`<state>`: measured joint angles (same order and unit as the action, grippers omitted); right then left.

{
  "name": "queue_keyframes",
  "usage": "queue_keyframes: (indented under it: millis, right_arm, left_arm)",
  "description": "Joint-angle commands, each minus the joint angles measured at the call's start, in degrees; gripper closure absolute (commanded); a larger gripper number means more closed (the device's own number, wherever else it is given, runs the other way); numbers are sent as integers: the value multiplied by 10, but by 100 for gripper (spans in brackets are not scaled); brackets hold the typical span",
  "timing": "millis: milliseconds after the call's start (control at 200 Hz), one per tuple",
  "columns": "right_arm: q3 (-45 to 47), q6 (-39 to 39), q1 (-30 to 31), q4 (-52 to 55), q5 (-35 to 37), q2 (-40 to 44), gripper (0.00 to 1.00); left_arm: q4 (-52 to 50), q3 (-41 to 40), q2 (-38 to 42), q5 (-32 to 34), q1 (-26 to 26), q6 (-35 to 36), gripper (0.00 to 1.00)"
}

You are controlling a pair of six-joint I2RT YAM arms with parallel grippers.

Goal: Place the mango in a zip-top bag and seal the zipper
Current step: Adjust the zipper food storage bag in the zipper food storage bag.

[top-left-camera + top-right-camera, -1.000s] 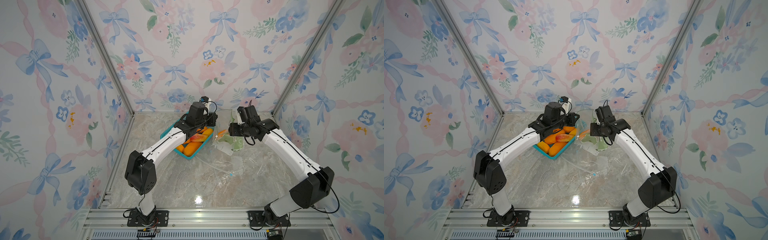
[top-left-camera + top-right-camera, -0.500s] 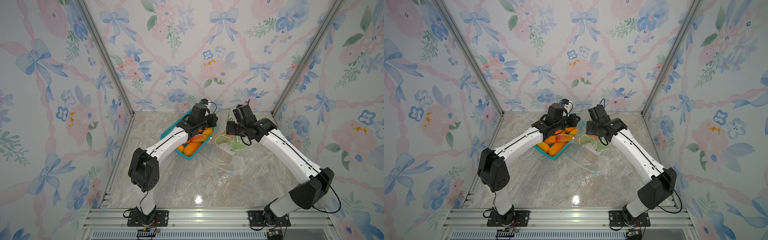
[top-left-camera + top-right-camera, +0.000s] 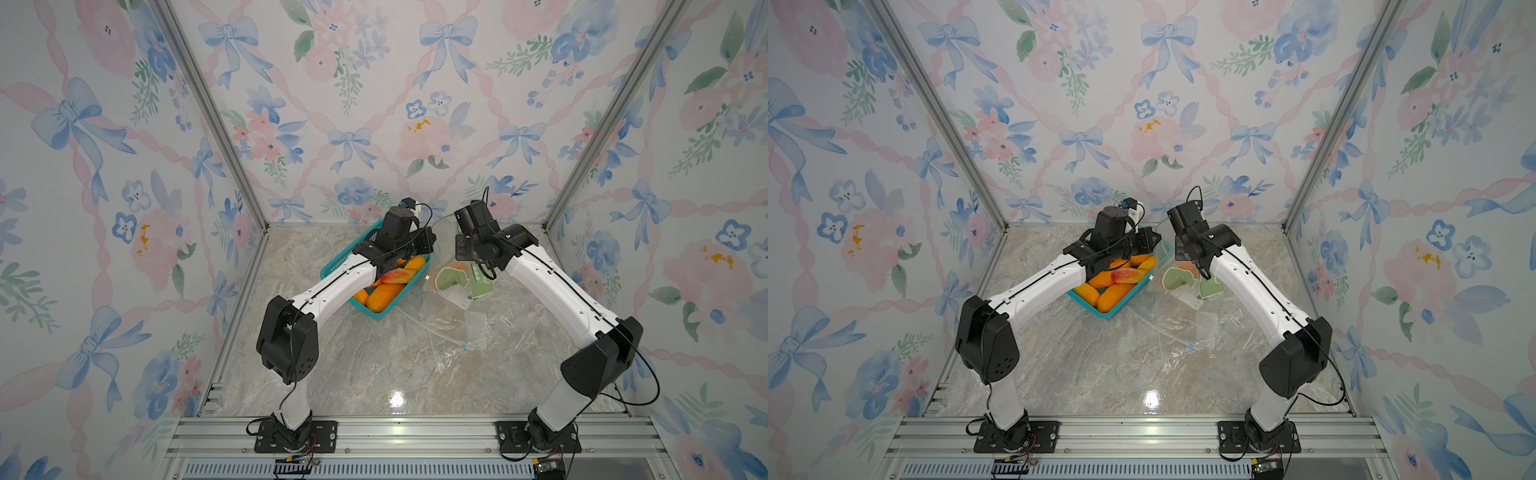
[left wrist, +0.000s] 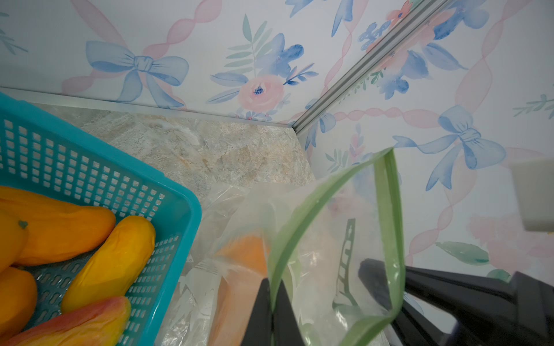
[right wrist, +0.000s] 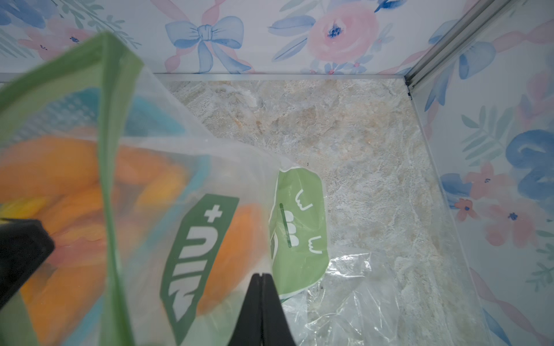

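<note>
A zip-top bag (image 3: 451,280) stands just right of centre in a top view, beside a teal basket (image 3: 332,268). One mango (image 5: 236,239) sits inside the bag, orange through the film. The left gripper (image 4: 271,289) pinches the green zipper (image 4: 386,209), whose mouth gapes in a loop. The right gripper (image 5: 262,277), closed tight, lies just beside the loop's far side; whether it grips film cannot be told. At least five basket mangoes (image 3: 380,301) show. Loose clear bags (image 3: 457,332) lie below the bag; their count is unclear.
</note>
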<state>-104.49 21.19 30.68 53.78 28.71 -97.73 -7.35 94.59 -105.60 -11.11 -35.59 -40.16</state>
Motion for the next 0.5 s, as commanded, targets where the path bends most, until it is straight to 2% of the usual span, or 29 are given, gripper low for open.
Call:
queue_keyframes:
  millis: [0,135,230,360,495]
  right_arm:
    - [-52,-72,-30,78,49,16,99]
    - [-151,-113,-86,160,45,-5,100]
    - [-168,-111,-95,179,20,-4,100]
    - [-104,-63,-76,146,-46,26,77]
    - [23,9,-41,52,-89,117,50]
  left_arm:
    - [14,37,-5,-22,0,-16,100]
    - [17,76,-32,-61,-18,-34,100]
    - [18,89,-45,-65,-25,-44,100]
    - [21,84,-46,-40,-26,-70,100]
    - [27,90,-47,-29,-33,-90,100]
